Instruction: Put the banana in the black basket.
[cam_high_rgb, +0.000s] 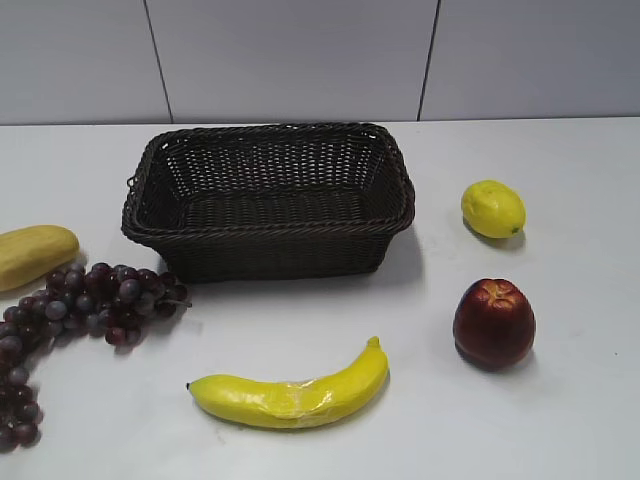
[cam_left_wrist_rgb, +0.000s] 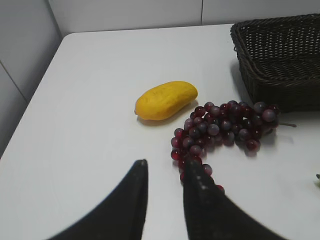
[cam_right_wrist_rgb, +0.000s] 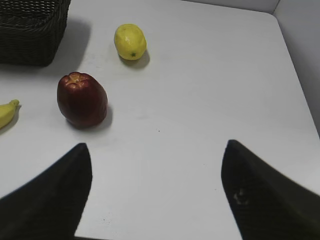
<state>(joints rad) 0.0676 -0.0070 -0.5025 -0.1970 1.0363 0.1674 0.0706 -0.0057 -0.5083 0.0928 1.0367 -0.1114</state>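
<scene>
The banana (cam_high_rgb: 290, 395) is bright yellow with a shiny crinkled patch. It lies on the white table in front of the black basket (cam_high_rgb: 268, 232), clear of it. Only its tip shows at the left edge of the right wrist view (cam_right_wrist_rgb: 7, 113). The basket is empty; it also shows in the left wrist view (cam_left_wrist_rgb: 280, 55) and in the right wrist view (cam_right_wrist_rgb: 30, 35). My left gripper (cam_left_wrist_rgb: 167, 165) is open by a narrow gap and empty, beside the grapes. My right gripper (cam_right_wrist_rgb: 156, 145) is wide open and empty over bare table, right of the apple. Neither gripper shows in the exterior view.
A purple grape bunch (cam_high_rgb: 90, 300) and a blunt pale-yellow fruit (cam_high_rgb: 35, 252) lie left of the basket. A lemon (cam_high_rgb: 493, 208) and a dark red apple (cam_high_rgb: 493, 322) lie to its right. A grey wall runs behind the table.
</scene>
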